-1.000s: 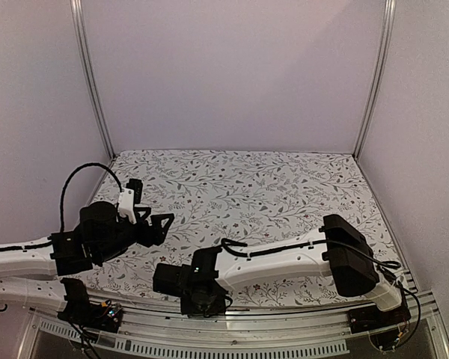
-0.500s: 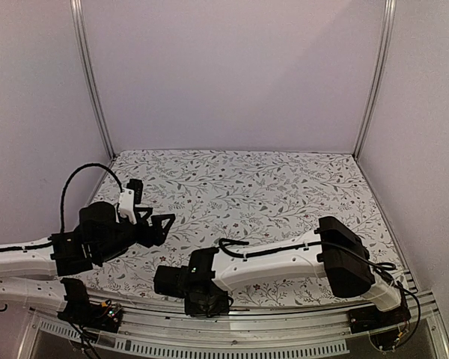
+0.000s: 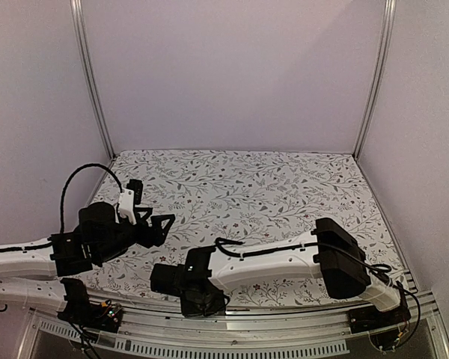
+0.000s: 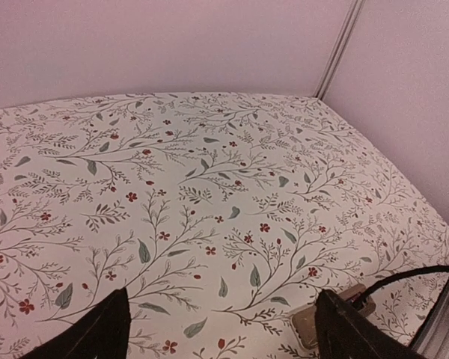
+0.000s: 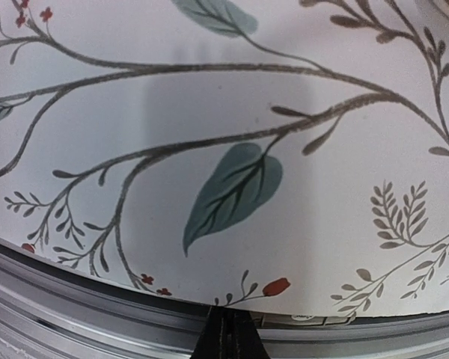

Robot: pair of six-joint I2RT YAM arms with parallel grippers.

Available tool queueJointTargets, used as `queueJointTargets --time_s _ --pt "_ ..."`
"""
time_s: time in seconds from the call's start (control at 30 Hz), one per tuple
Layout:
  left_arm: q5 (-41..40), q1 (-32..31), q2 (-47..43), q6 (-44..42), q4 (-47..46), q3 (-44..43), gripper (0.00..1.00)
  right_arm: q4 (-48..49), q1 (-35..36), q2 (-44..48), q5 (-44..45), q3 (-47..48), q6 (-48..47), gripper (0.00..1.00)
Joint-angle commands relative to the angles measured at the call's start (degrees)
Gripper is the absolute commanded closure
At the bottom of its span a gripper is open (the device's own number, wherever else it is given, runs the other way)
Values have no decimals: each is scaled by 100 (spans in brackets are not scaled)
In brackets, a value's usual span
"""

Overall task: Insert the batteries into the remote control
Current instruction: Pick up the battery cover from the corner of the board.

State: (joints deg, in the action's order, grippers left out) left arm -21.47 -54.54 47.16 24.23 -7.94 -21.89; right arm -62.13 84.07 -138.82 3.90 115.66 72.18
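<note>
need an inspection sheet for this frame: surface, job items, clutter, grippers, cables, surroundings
Surface: floral cloth lies flat, no folds seen.
Batteries: nothing seen in any view.
Remote control: not seen; tan-grey flat piece at the left wrist view's lower edge, partly behind a finger; probably part of the right arm's camera mount, not certain.
Clutter: nothing seen.
Grippers: left gripper open, empty, over the cloth; right gripper shut, tip down at the cloth's near edge, nothing seen in it.
Cables: black loop over the left arm; black cable along the right arm.
Surroundings: plain pale walls, metal posts, near rail.
</note>
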Motion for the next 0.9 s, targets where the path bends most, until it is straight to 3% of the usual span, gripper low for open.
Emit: queueJointTargets --time_s 0.0,0.2,0.6,0.7,0.87 --pt "18 -83 -31 -83 -93 55 15 364 -75 266 62 -117 -328 100" --pt "13 -85 -40 -109 -93 53 15 860 -94 1084 137 -752 -491 100" --pt "96 -95 0 -174 -126 49 15 1103 -155 1689 392 -1037 -733 100" --pt "161 -104 -55 -237 -190 57 16 1409 -250 2081 546 -1583 -1030 100" --pt "283 -225 -231 -548 -377 67 17 2161 -704 2967 355 -2495 -2313 100"
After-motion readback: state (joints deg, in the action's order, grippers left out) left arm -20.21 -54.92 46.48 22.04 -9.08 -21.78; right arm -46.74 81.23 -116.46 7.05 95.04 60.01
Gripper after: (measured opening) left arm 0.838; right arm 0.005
